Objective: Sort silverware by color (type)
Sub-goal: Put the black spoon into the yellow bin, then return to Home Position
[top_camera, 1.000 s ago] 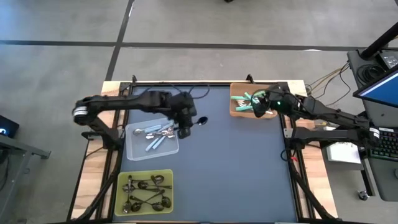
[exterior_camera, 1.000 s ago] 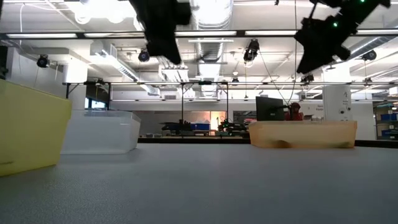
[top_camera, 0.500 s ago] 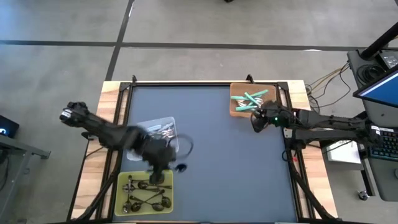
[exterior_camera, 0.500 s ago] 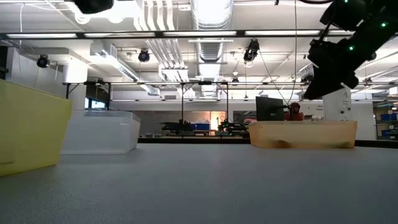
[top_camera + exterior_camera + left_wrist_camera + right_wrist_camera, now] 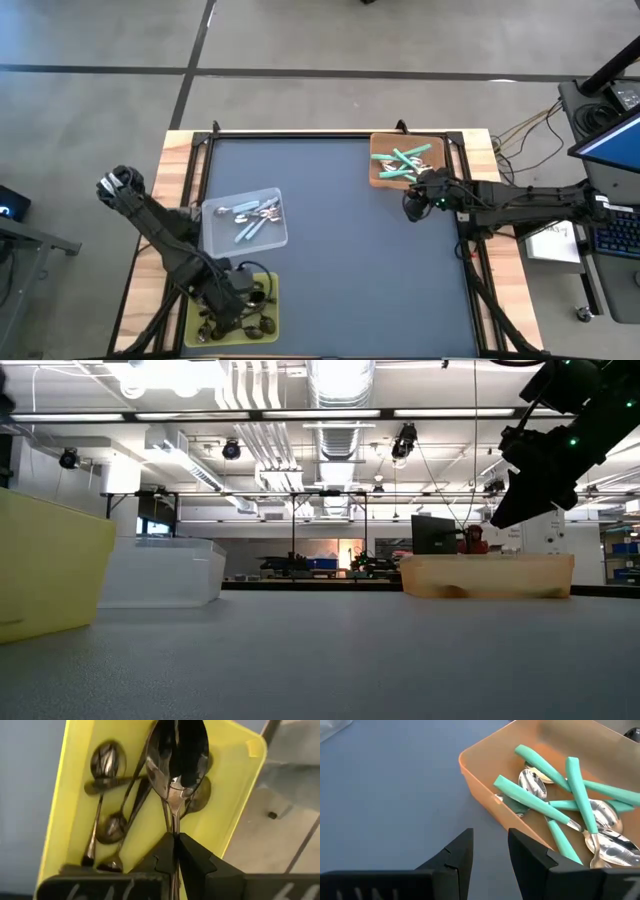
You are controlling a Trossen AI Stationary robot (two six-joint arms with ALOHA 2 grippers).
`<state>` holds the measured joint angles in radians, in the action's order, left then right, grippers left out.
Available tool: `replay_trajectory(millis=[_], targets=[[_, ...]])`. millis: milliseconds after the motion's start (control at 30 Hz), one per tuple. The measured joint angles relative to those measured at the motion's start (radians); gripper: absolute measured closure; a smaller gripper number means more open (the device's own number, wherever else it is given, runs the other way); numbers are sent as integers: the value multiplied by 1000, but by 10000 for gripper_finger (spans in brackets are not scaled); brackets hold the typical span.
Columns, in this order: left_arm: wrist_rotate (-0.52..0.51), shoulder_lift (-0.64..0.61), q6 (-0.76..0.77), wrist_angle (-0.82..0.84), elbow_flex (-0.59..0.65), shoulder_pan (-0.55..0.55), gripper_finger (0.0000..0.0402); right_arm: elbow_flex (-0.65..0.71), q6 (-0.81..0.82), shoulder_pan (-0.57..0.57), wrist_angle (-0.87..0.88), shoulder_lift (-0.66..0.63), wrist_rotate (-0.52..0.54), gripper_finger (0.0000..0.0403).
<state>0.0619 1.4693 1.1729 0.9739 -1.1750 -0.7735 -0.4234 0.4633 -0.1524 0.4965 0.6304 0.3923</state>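
Observation:
My left gripper [image 5: 175, 845] is shut on a dark metal spoon [image 5: 176, 760] over the yellow tray [image 5: 262, 282] at the table's near left. Several dark metal spoons [image 5: 107, 827] lie flat in that tray. The clear tray [image 5: 245, 220] holds pale blue-handled spoons. The orange tray [image 5: 485, 762] at the far right holds several teal-handled spoons [image 5: 580, 790]. My right gripper [image 5: 490, 845] hangs open above the bare table just on the near side of the orange tray, with nothing between its fingers. My left gripper pinches the dark spoon's thin handle [image 5: 173, 822] between its two fingers, a short way behind the bowl. The fingers point steeply down across the handle, whose rear part shows between them. The bowl sticks out ahead of the fingertips, over the spoons in the yellow tray.
The dark table top [image 5: 350, 260] lies bare between the trays. In the low view the yellow tray [image 5: 50, 560], the clear tray [image 5: 160, 572] and the orange tray [image 5: 487, 575] stand in a row, and my right gripper [image 5: 540, 460] hangs above the orange one.
My left gripper has swung from beside the clear tray toward the table's near left corner, turning about as it went, and has carried the dark spoon over the yellow tray. My right gripper has moved off the orange tray toward the near edge and sunk lower.

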Motion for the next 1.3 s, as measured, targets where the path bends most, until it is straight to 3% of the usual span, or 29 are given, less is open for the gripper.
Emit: replay_trajectory(millis=[100,433,567,800,867,1300], targets=[[4,0,65,-2,13,-1,385,0,13,0,-1,0,-8,289],[-14,0,72,-15,-24,0,330,-1,35,0,-1,1,-8,289],[-127,0,53,-36,-69,-1,316,-1,35,0,-1,1,-8,289],[-376,0,-121,-41,-137,0,314,8,35,3,-21,-8,-8,289],[-416,0,-138,-46,-145,0,314,30,34,4,-8,-60,-5,289],[-419,2,-139,-57,-139,1,314,308,19,2,-157,-406,-23,289]])
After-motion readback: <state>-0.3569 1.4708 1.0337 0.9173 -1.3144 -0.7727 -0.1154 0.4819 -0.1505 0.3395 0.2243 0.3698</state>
